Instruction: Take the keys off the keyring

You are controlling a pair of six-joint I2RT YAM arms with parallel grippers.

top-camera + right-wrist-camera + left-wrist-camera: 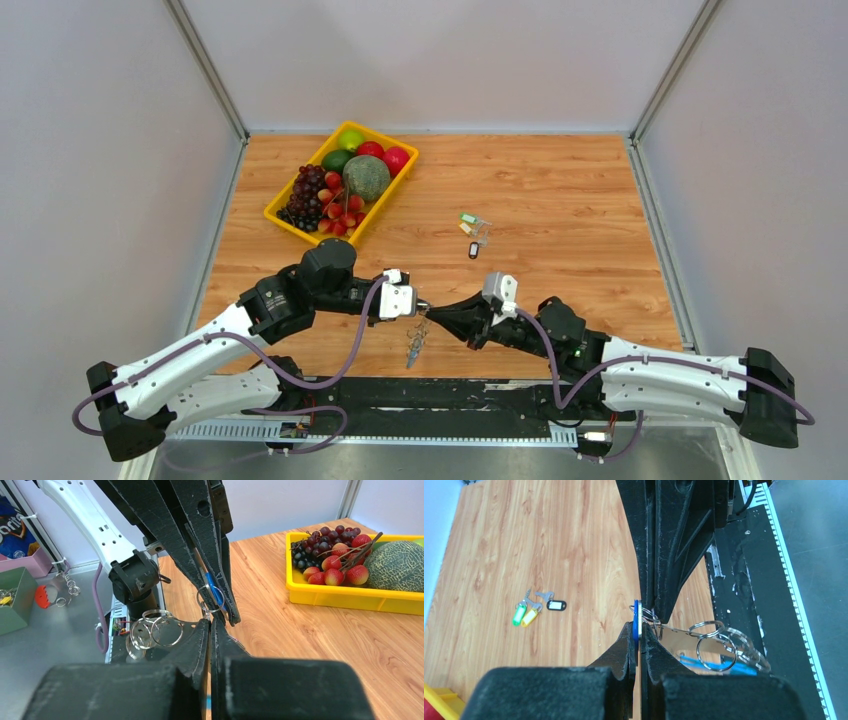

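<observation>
Left gripper [640,629] clamping blue key [636,617], right gripper [210,624] keyring [200,597]

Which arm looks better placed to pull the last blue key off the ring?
Probably the left: the left gripper is shut on the blue-tagged key, while the right gripper clamps the keyring and can serve as anchor.

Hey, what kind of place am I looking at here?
Probably a robotics lab test cell: a wooden tabletop boxed in by plain white panels, two robot arms bolted at its near edge, and a yellow tray of fruit.
</observation>
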